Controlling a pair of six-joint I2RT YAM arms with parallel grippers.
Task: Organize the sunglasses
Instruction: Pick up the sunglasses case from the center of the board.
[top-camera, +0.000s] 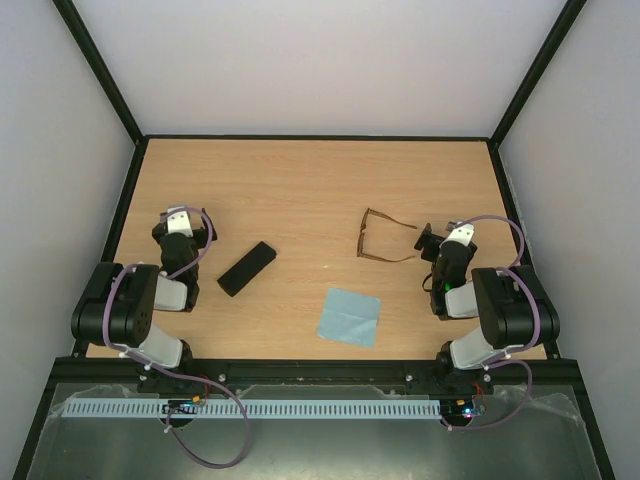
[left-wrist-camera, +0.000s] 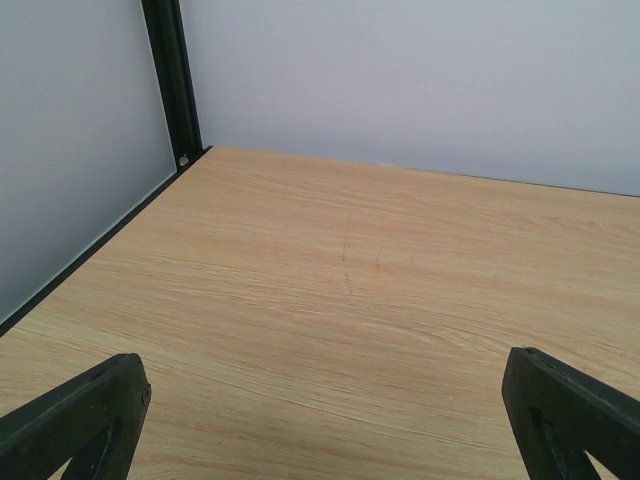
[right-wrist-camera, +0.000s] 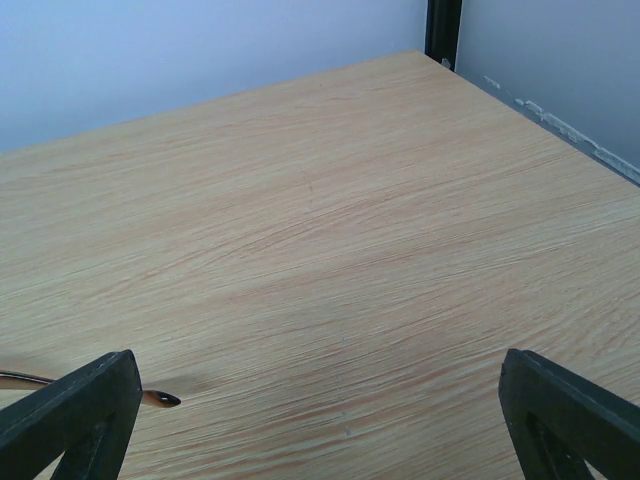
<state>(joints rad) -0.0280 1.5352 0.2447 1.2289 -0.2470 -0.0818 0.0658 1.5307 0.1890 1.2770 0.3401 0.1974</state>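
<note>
Sunglasses (top-camera: 363, 236) unfolded on table (top-camera: 300, 190), beside right tool (top-camera: 428, 243)

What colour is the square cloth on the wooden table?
The square cloth is light blue, clearest in the top external view.

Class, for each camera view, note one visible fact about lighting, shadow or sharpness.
Top external: soft, even light; the sunglasses and black case cast barely any shadow. Left wrist: the table grain is crisp, the fingers of the left hand dark and featureless. Right wrist: the temple tip throws a faint, blurred shadow on the table.
</note>
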